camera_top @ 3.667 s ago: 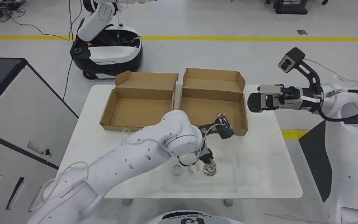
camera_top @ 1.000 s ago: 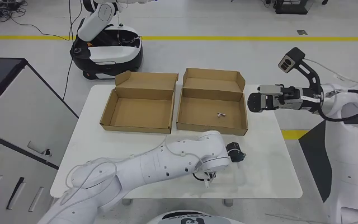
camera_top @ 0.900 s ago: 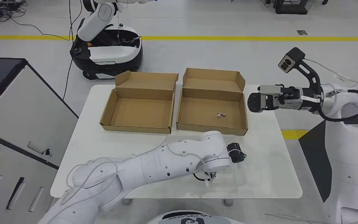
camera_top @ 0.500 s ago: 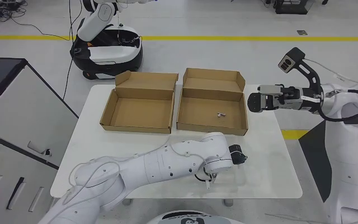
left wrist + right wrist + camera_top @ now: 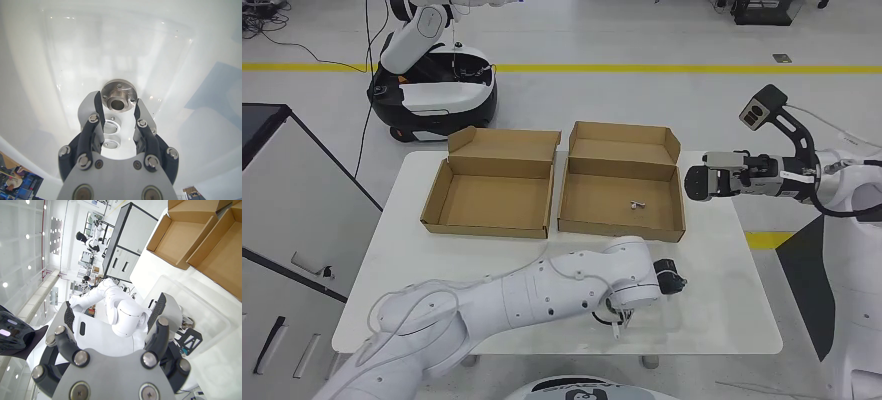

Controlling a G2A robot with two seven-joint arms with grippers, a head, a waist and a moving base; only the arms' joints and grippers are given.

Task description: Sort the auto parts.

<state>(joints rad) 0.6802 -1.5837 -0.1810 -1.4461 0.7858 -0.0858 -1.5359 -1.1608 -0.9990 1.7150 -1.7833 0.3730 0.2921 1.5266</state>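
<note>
My left gripper (image 5: pixel 117 106) is low inside a clear plastic tray (image 5: pixel 170 62), its fingers (image 5: pixel 98 106) part open on either side of a steel flanged hub (image 5: pixel 118 96). Two aluminium rings (image 5: pixel 111 126) lie on the tray floor between the fingers, closer to the wrist. From above, the left arm (image 5: pixel 627 285) covers the tray at the table's front. A small bolt (image 5: pixel 637 204) lies in the right cardboard box (image 5: pixel 592 200). The left cardboard box (image 5: pixel 487 200) holds nothing. My right gripper (image 5: pixel 115 308) hangs open in the air beyond the right box's end (image 5: pixel 689 184).
The white table (image 5: pixel 722 290) has free surface at its right and left ends. The two boxes stand side by side at the back, lids folded open. A light grey cabinet (image 5: pixel 282 200) with black edges stands left of the table. Another robot (image 5: pixel 432 80) is parked behind.
The left arm left the front of the right box, where the small bolt now lies, and came down over the tray. In the last second it edged slightly right. The right arm kept still.
</note>
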